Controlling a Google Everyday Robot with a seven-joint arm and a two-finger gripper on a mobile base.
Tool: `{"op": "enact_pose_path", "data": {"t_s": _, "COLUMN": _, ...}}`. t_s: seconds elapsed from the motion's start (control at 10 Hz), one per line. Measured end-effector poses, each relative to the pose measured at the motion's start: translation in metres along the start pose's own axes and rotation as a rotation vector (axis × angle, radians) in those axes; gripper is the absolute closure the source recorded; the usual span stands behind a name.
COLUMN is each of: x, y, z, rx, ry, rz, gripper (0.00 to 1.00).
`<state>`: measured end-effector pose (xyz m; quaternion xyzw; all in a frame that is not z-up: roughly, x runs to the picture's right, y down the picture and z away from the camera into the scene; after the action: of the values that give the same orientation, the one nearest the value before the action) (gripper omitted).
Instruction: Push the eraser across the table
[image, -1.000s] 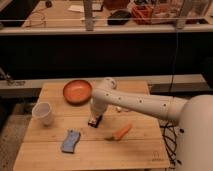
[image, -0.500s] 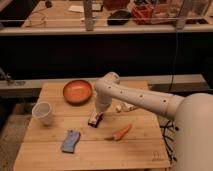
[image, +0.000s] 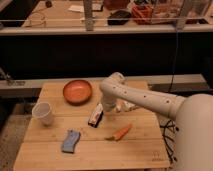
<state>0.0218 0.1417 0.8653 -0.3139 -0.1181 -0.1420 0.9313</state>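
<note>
1. The eraser (image: 95, 116) lies near the middle of the table (image: 45, 155). It sits at a slant, with its dark end pointing toward the camera.
2. The gripper (image: 106, 111) is low over the table at the eraser's far, view-right side. It is just beside the eraser or touching it; contact cannot be made out. Whether the gripper is clenched or released cannot be told either. The white arm (image: 145, 100) comes down to it from above.
3. Around the eraser:
   - an orange bowl (image: 77, 91) sits beyond it
   - a white cup (image: 43, 113) stands off to its view-left
   - a blue sponge (image: 70, 141) lies nearer the camera, to its view-left
   - a carrot (image: 120, 132) lies nearer the camera, to its view-right
   - a small white object (image: 126, 106), partly hidden by the arm, sits just behind the gripper
4. Likely risk: the push lands near one end of the eraser rather than on its middle. The block would then pivot and slip off the gripper instead of travelling.
5. A straight push along the eraser's current slant heads toward the sponge, and a long stroke could shove the two together.
6. If the gripper rides too high it may skip over the low block. If it rides too low it may scrape the planks.
7. A wide arm sweep could knock the carrot or the white object.
</note>
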Motion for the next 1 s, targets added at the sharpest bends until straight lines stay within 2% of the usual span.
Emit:
{"op": "enact_pose_path", "data": {"t_s": 0.1, "x": 0.002, "y": 0.000, "z": 0.002, "rx": 0.017, "ry": 0.001, "rz": 0.026, "gripper": 0.97}}
{"op": "enact_pose_path", "data": {"t_s": 0.3, "x": 0.001, "y": -0.003, "z": 0.006, "rx": 0.023, "ry": 0.005, "rz": 0.044, "gripper": 0.97}}
{"op": "enact_pose_path", "data": {"t_s": 0.6, "x": 0.002, "y": -0.012, "z": 0.021, "rx": 0.005, "ry": 0.011, "rz": 0.088, "gripper": 0.97}}
{"op": "enact_pose_path", "data": {"t_s": 0.8, "x": 0.004, "y": -0.018, "z": 0.030, "rx": -0.013, "ry": 0.033, "rz": 0.106, "gripper": 0.97}}
{"op": "enact_pose_path", "data": {"t_s": 1.0, "x": 0.001, "y": -0.020, "z": 0.031, "rx": -0.007, "ry": 0.026, "rz": 0.101, "gripper": 0.97}}
